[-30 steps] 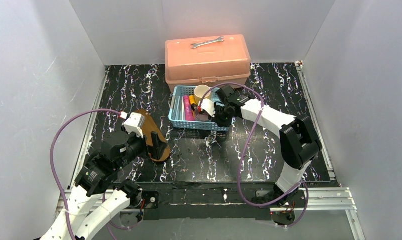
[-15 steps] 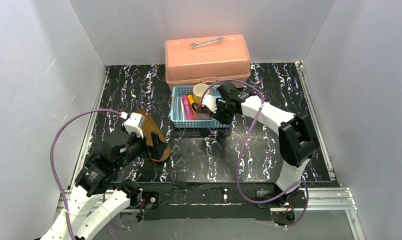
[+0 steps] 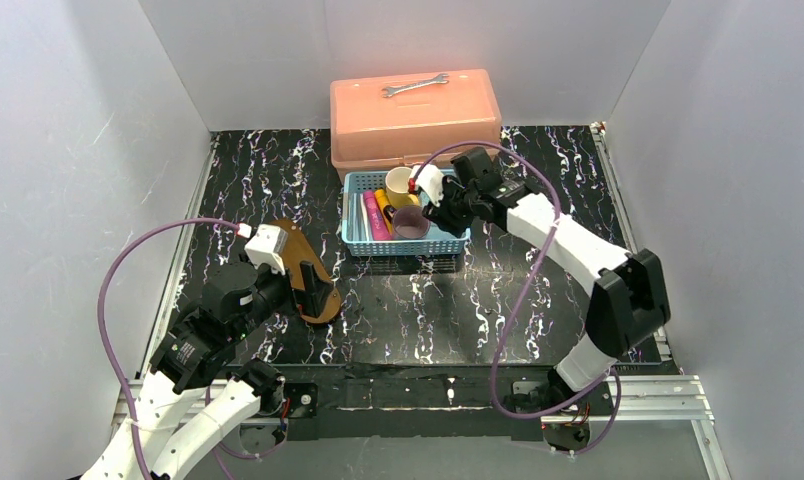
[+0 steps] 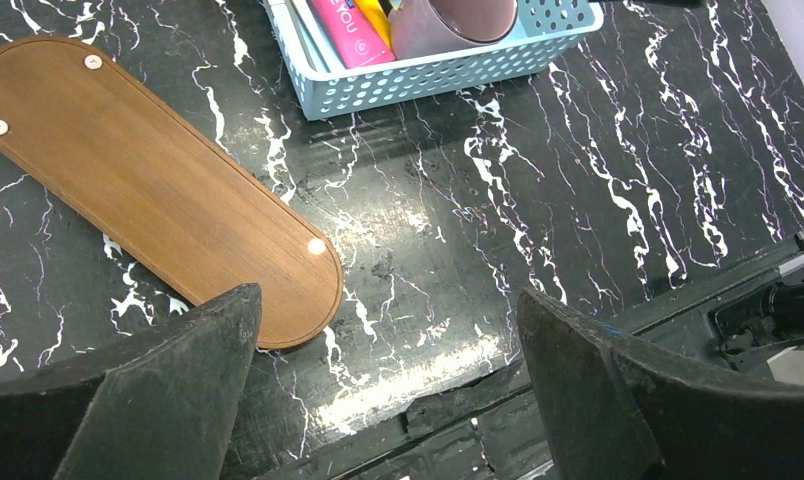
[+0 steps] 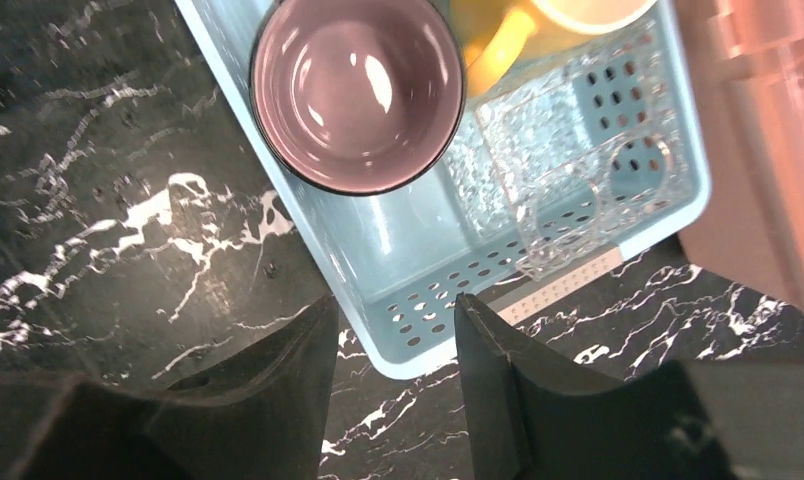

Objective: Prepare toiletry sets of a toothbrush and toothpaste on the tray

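The brown wooden tray (image 4: 158,190) lies bare on the black marbled table, also seen from above (image 3: 296,250). A pink toothpaste tube (image 3: 375,216) and a yellow one (image 3: 385,205) lie in the light-blue basket (image 3: 448,245). A slim pale toothbrush (image 4: 306,22) lies next to the pink tube (image 4: 346,30). My left gripper (image 4: 388,330) hovers open over the tray's near end with nothing in it. My right gripper (image 5: 393,330) hangs open above the basket's near right corner (image 5: 418,360), holding nothing.
A mauve cup (image 5: 358,90), a yellow mug (image 3: 402,183) and a clear glass (image 5: 568,170) also stand in the basket. An orange lidded box (image 3: 415,125) with a steel wrench (image 3: 415,85) on top sits right behind it. White walls enclose the table.
My right gripper has opened, let go of the mauve cup and drawn back up and to the right. The cup stays in the basket. The left arm has not moved.
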`<state>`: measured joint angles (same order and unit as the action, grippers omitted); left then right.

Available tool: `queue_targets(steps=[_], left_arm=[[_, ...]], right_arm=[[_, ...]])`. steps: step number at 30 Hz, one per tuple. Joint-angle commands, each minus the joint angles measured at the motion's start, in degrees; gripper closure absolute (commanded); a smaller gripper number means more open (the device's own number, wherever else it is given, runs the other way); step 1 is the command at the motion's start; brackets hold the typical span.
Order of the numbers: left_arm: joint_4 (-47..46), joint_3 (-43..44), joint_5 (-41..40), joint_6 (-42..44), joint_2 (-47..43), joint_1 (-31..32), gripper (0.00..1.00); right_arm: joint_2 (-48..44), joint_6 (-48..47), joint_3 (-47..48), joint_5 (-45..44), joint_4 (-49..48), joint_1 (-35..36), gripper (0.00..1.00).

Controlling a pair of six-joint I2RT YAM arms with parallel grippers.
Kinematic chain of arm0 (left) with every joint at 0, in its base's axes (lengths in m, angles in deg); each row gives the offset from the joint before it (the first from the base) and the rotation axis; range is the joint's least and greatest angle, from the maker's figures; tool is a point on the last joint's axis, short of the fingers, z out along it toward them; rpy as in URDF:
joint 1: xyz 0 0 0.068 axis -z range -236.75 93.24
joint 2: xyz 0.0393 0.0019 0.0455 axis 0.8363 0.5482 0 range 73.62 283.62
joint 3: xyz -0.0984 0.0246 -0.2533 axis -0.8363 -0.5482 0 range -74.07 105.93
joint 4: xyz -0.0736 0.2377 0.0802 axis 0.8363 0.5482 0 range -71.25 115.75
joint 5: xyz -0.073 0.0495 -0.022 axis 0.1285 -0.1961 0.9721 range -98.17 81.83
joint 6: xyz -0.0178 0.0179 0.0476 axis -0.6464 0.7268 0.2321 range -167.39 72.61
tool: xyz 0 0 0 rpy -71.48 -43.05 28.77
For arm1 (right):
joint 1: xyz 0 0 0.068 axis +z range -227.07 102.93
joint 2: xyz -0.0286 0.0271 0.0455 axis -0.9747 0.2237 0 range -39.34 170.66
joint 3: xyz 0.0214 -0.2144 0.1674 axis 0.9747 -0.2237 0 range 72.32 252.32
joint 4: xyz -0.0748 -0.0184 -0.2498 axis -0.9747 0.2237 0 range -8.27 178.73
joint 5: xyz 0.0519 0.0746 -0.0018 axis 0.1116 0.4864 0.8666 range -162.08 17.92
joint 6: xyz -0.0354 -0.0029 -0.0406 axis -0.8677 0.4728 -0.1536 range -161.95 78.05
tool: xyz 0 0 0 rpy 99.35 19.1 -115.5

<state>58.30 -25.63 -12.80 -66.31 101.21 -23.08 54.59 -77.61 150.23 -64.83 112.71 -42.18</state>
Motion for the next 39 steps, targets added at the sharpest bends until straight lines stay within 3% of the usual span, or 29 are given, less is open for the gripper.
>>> queue_targets(steps=[1,5,9,14,19,31,39], left_arm=[[0.6,-0.5,-2.5,-0.7,0.0,0.2,0.01],[0.5,-0.7,-3.0,-0.9,0.4,0.2,0.01],[0.5,-0.6,-3.6,-1.0,1.4,0.2,0.01],[0.7,-0.3,-4.3,-1.2,2.1,0.2,0.01],[1.0,-0.4,-5.5,-1.3,1.4,0.2,0.01],[2.0,-0.4,-9.0,-1.9,-1.4,0.2,0.01],[2.9,-0.3,-13.8,-2.7,-4.8,0.2,0.01]], right_arm=[[-6.8,6.2,-2.6,5.1,-5.0,-0.2,0.44],[-9.7,15.3,-4.0,11.8,-7.3,0.1,0.42],[-12.6,20.9,-6.3,15.1,-10.0,2.5,0.50],[-14.6,26.6,-10.0,4.0,-15.3,13.8,0.50],[-11.7,38.6,-10.5,-4.3,-19.0,20.5,0.50],[-2.7,52.7,-10.2,-12.6,-25.4,29.5,0.53],[6.4,60.6,-4.5,-25.7,-23.0,35.8,0.52]])
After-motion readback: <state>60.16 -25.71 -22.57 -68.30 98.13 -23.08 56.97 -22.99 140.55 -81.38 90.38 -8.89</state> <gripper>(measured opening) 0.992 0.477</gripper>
